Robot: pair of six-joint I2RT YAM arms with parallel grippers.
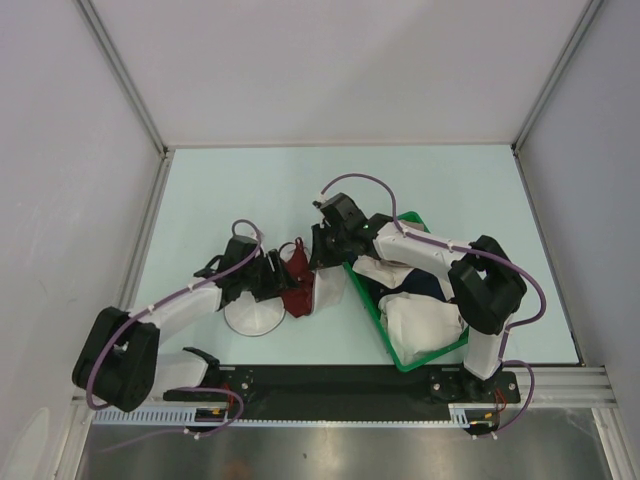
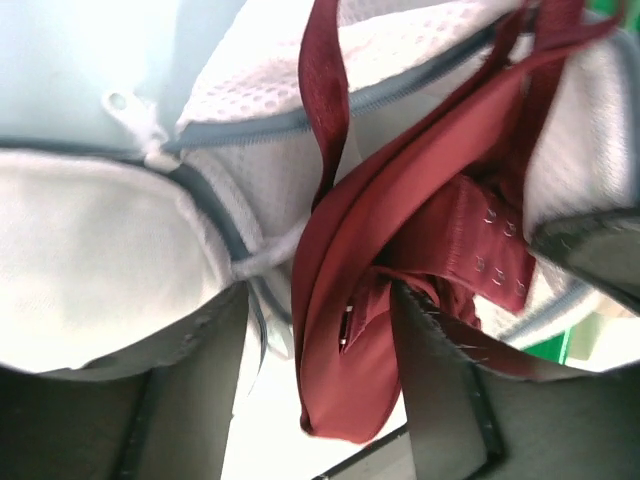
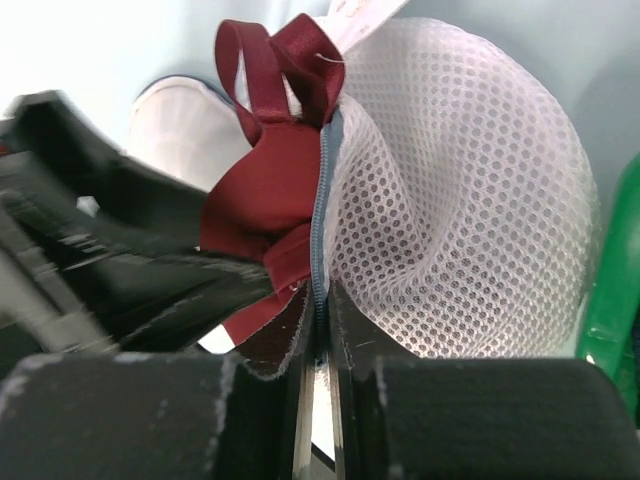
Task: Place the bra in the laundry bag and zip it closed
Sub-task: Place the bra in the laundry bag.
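Note:
The maroon bra (image 1: 296,290) hangs bunched at the mouth of the white mesh laundry bag (image 1: 328,290), whose other half lies flat on the table. My left gripper (image 1: 272,278) stands open beside it. In the left wrist view the bra (image 2: 350,290) droops between the spread jaws of the left gripper (image 2: 320,385) and rests against the right finger (image 2: 440,390). My right gripper (image 3: 322,310) is shut on the bag's grey zipper rim (image 3: 322,200). It holds the domed mesh half (image 3: 460,200) upright, with the bra (image 3: 265,190) bulging out to the left of the rim.
A green plastic basket (image 1: 398,360) with white and navy garments sits under my right arm, just right of the bag; its green edge (image 3: 615,290) shows in the right wrist view. White walls enclose the pale table (image 1: 250,190).

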